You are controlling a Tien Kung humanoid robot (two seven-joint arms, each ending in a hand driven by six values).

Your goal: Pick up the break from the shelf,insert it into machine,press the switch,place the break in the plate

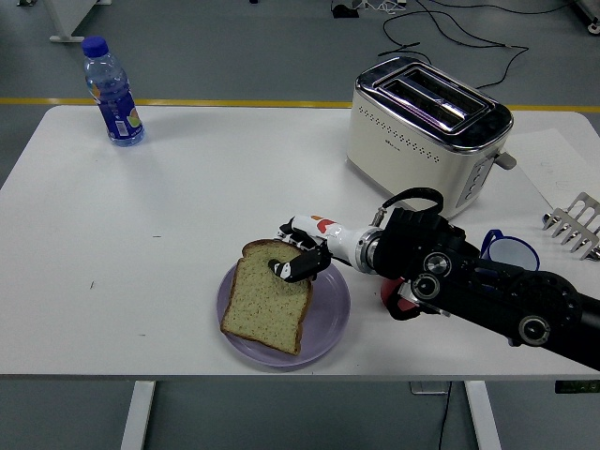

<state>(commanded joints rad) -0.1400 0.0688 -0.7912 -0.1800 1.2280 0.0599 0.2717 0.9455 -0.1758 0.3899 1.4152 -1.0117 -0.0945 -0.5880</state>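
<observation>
My right hand [298, 255] was pinched on the top edge of the bread [267, 303], which lay tilted over the plate [333, 319] with its lower part resting there. I judged the task almost done: the toaster [427, 127] stood with empty slots well behind, and the slice was at the plate. Only letting go and drawing my arm clear seemed left.
</observation>
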